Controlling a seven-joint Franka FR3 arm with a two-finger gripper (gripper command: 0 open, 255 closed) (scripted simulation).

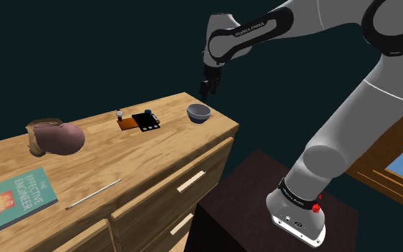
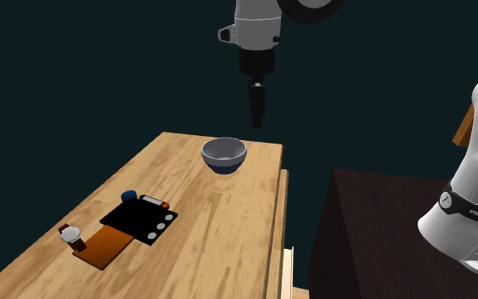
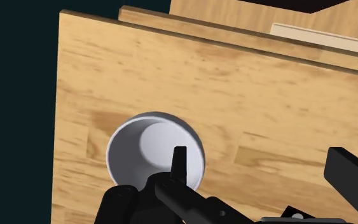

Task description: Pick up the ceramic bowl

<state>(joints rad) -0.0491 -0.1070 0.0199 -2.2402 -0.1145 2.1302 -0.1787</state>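
We're seeing the grey-blue bowl (image 1: 199,112) sitting upright on the wooden dresser top (image 1: 135,157), right by the end corner and close to both edges. The gripper (image 1: 207,89) is hanging above it with fingers spread open, holding nothing, open air all round. A black pad (image 1: 146,120) is lying nearby, apart from the bowl.
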